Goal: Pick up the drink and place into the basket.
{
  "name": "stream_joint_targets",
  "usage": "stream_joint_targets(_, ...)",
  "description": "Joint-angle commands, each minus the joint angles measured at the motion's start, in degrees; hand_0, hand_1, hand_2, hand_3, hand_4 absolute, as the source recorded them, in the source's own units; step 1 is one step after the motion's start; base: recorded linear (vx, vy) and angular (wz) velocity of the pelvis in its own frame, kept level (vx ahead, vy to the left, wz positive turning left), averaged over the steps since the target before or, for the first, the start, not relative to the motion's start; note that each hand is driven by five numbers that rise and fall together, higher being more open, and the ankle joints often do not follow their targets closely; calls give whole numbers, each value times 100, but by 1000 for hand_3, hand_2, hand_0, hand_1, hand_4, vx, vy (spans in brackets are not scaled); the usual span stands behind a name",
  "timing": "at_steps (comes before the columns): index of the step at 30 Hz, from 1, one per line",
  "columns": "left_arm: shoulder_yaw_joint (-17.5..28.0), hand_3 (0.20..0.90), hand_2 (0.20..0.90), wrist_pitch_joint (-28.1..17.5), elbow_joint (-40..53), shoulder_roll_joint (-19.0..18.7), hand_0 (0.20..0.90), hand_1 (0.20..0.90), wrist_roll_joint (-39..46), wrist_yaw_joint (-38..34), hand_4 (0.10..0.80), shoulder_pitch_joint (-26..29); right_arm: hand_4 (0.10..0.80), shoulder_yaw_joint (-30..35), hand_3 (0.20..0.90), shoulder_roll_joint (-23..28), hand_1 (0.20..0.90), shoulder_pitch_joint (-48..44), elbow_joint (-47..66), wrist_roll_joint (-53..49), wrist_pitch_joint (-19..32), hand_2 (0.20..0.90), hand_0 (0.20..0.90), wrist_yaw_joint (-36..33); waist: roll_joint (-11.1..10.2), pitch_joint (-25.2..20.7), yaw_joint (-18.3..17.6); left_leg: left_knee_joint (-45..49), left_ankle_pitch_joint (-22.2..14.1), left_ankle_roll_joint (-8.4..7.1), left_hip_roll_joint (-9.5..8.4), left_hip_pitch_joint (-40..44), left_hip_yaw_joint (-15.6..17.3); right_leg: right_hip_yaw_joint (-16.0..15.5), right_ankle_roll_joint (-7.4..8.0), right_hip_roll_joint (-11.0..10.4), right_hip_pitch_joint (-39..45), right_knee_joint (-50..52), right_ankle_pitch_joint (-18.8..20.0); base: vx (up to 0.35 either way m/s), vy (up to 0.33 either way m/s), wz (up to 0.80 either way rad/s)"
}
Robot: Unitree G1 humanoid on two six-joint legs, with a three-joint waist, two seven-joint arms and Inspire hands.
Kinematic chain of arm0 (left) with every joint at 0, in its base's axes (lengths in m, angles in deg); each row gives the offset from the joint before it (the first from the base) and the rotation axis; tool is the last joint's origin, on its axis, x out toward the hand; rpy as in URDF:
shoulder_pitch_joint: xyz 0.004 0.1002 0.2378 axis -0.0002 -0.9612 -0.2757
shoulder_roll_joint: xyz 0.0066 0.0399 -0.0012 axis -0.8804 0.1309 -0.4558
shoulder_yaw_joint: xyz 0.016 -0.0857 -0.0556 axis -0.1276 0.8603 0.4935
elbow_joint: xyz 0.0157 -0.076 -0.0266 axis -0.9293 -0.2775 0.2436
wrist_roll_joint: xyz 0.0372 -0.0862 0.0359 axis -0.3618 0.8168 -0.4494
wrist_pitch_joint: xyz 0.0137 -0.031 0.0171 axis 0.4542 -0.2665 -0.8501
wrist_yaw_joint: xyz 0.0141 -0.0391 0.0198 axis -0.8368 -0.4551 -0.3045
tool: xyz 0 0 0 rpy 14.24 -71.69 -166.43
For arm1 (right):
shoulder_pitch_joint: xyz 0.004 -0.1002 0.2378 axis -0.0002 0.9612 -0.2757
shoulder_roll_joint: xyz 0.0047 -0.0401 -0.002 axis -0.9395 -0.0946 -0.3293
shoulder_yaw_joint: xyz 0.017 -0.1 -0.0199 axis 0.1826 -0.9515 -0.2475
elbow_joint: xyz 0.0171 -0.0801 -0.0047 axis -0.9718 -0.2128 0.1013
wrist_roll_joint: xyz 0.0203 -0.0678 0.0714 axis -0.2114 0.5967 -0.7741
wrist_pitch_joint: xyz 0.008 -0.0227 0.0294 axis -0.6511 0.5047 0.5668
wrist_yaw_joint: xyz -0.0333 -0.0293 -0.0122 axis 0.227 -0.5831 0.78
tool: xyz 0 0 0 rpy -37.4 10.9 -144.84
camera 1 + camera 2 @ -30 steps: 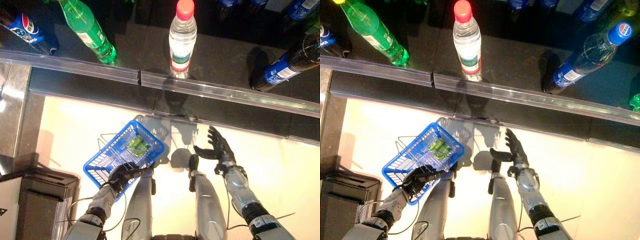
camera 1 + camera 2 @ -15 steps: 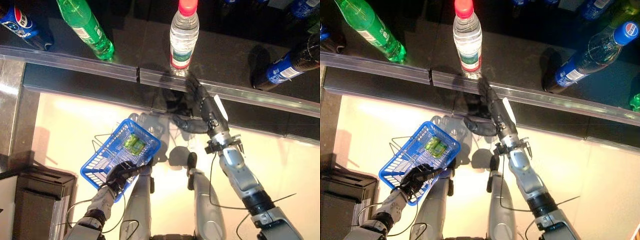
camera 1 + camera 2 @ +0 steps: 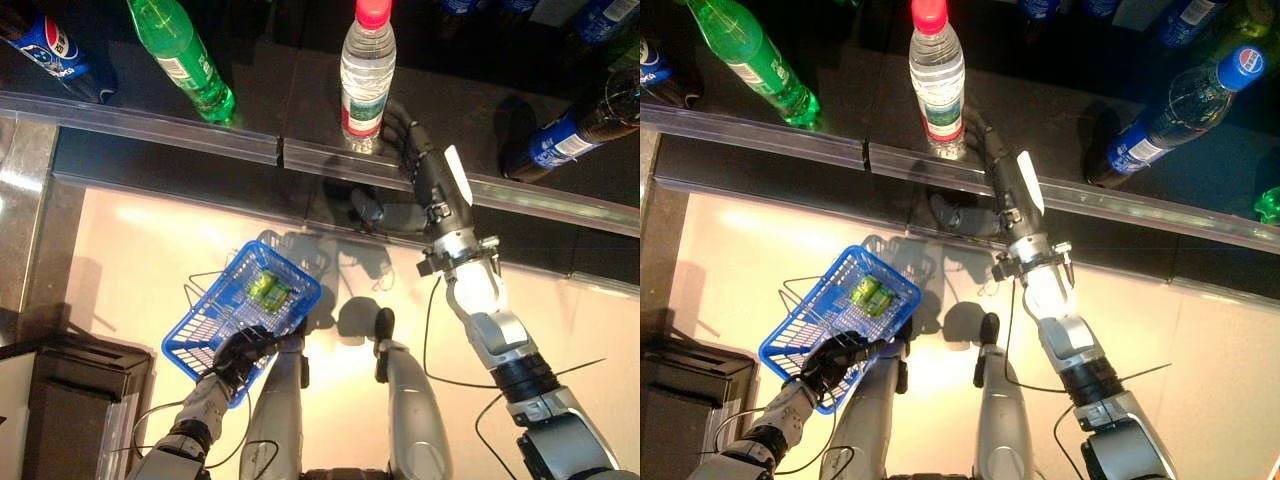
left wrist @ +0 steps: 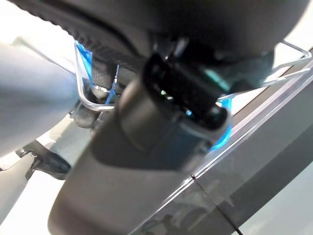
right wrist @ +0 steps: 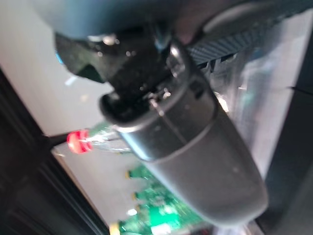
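A clear water bottle (image 3: 366, 75) with a red cap and red-green label stands upright on the dark shelf, just behind the clear rail (image 3: 150, 125). My right hand (image 3: 428, 172) reaches over the rail, open, its straight fingers (image 3: 404, 124) close beside the bottle's right side and its thumb (image 3: 365, 208) spread out below the rail. In the right wrist view the bottle's red cap (image 5: 78, 141) shows past the thumb. My left hand (image 3: 240, 355) is shut on the wire handle of the blue basket (image 3: 215, 325), held low at the left. A green item (image 3: 270, 288) lies inside it.
More bottles stand on the shelf: a green one (image 3: 185, 60) at the left, a dark one with a blue label (image 3: 50, 50) at the far left, another blue-labelled one (image 3: 575, 130) at the right. A dark box (image 3: 85, 395) stands at the lower left.
My right hand has moved up from below the rail to beside the water bottle's base. The left hand and basket have stayed put.
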Motion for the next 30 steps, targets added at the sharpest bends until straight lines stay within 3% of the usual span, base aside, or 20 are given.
stream_joint_targets(1, -89, 200, 300, 3, 269, 179, 300, 300, -93, 280, 100, -567, 800, 474, 900, 155, 900, -651, 804, -85, 737, 900, 900, -405, 114, -52, 54, 442, -137, 248, -151, -36, -145, -75, -214, 107, 347, -346, 329, 0, 0, 0)
stream_joint_targets(17, -327, 200, 300, 136, 316, 152, 300, 300, -96, 259, 100, -518, 800, 476, 900, 491, 900, -1641, -61, -419, 510, 900, 900, -1022, 200, -24, 234, 434, -164, 243, -165, 58, -178, -159, -256, 93, 476, -338, 261, 0, 0, 0)
stream_joint_targets(30, -480, 200, 300, 234, 334, 107, 300, 300, -106, 261, 100, -453, 800, 123, 900, 640, 900, -2386, -762, -793, 121, 900, 900, -685, 248, -24, 353, 366, -138, 227, -180, 113, -200, -206, -261, 72, 523, -375, 259, 0, 0, 0)
